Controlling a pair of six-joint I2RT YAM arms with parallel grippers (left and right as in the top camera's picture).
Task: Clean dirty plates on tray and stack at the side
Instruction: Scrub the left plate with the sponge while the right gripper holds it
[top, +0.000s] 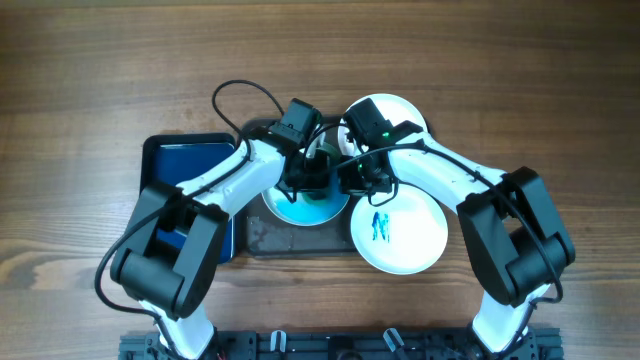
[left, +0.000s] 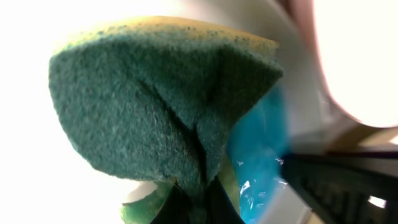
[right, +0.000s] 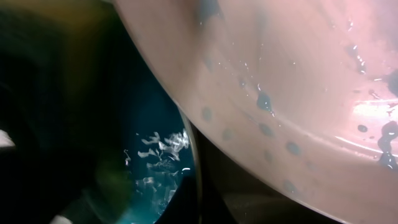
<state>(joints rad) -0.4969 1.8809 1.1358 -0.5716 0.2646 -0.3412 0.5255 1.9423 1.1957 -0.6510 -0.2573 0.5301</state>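
Overhead, plates: your blue-smeared round white plate (top: 300, 212) lies on the large dark grey rectangular tray (top: 265, 240). A scribbled round white plate (top: 410, 245) overlaps the tray's right edge, and a plain round white plate (top: 395, 108) sits at the far side.
Overhead, arms: your left pincer (top: 305, 185) is over the smeared plate and your right pincer (top: 362, 178) is just beside it. A glossy blue tray (top: 185, 160) rests on the wooden tabletop (top: 80, 80) at the left.
Left wrist, grip: your pincer (left: 193, 205) is clamped on a folded green-and-yellow scouring sponge (left: 155, 106), with wet blue plate surface (left: 261, 143) behind it.
Left wrist, advice: press the green face flat and sweep from the centre out to the rim, so that the ink lifts rather than spreads.
Right wrist, view: a pale plate surface (right: 280, 93) speckled with blue drops fills the upper right of the frame, and wet blue (right: 155, 162) shows below it.
Right wrist, grip: your pincer is closed, but you cannot tell what it pinches.
Right wrist, advice: steady the plate at its rim before you scrub harder, or it will probably skid on the wet tray.
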